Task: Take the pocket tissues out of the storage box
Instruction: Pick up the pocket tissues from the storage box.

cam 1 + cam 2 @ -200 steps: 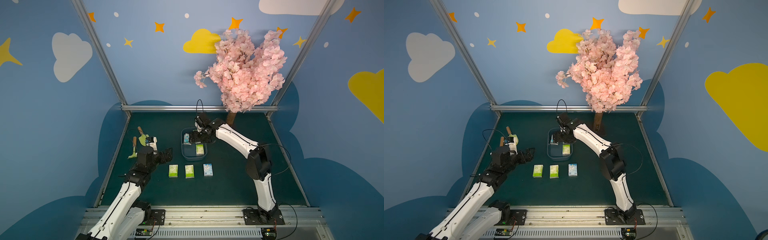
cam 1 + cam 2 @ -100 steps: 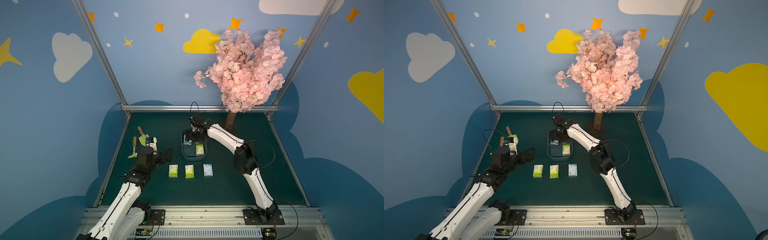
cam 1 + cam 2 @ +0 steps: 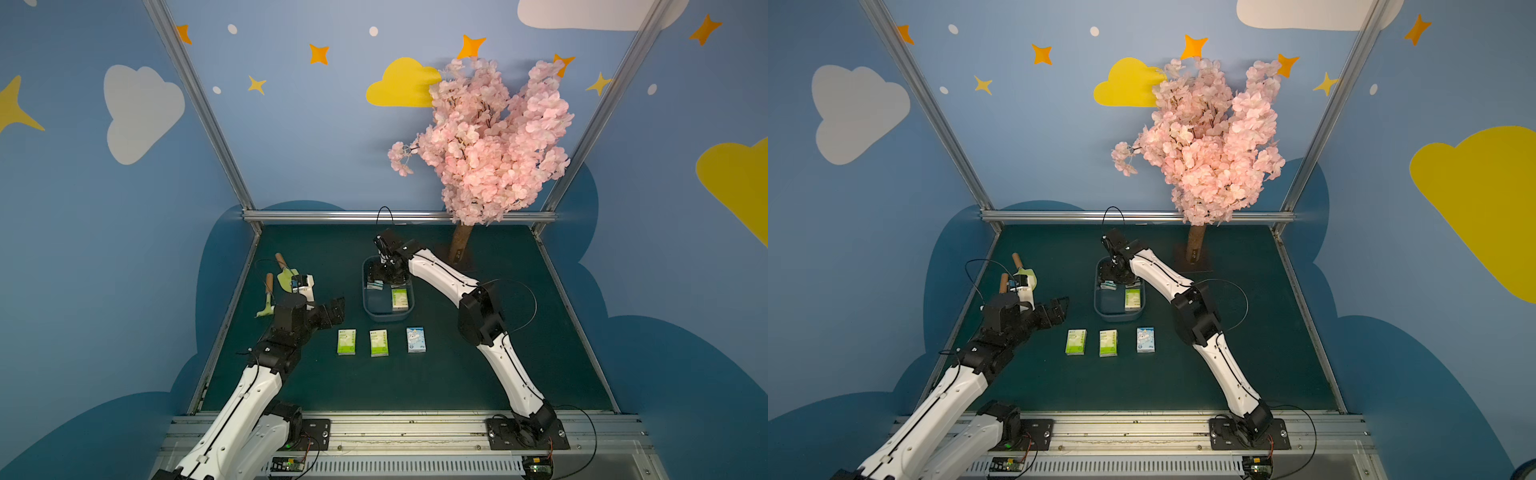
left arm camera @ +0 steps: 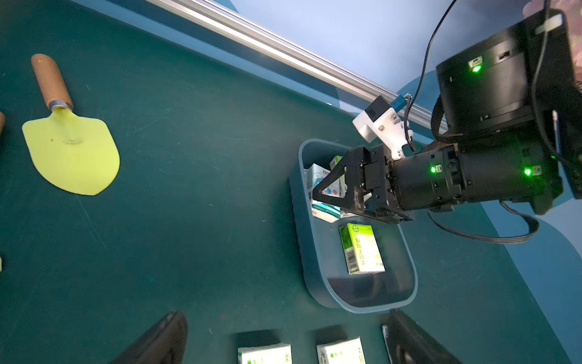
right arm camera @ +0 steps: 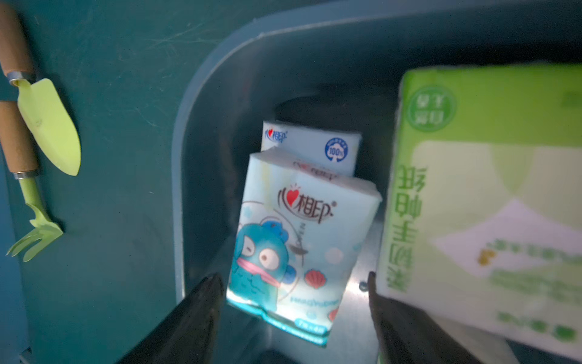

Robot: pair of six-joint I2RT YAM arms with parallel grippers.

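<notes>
The slate-blue storage box (image 3: pixel 386 318) (image 3: pixel 1119 318) sits mid-table. My right gripper (image 3: pixel 384 276) (image 5: pixel 293 279) reaches down into its far end, open, with a finger on either side of a light-blue cartoon pocket tissue packet (image 5: pixel 302 239). One fingertip is close to the packet's edge and a gap shows at the other. A second light-blue packet (image 5: pixel 311 148) lies behind it, and a lime-green packet (image 5: pixel 491 195) leans beside it. Another green packet (image 3: pixel 400 300) lies flat in the box. On the table lie two green packets (image 3: pixel 346 342) (image 3: pixel 378 343) and a blue one (image 3: pixel 416 340). My left gripper (image 3: pixel 334 309) (image 4: pixel 286 318) hovers open, holding nothing.
A green trowel (image 3: pixel 286 276) (image 4: pixel 71 151) and a green hand fork (image 3: pixel 266 299) with wooden handles lie at the left edge. The pink blossom tree's trunk (image 3: pixel 459 245) stands behind the box on the right. A metal rail (image 3: pixel 395 216) borders the back.
My right gripper has shifted left along the box's far end and now sits over the light-blue packets, with the arm's elbow folded further in. The left arm has not moved.
</notes>
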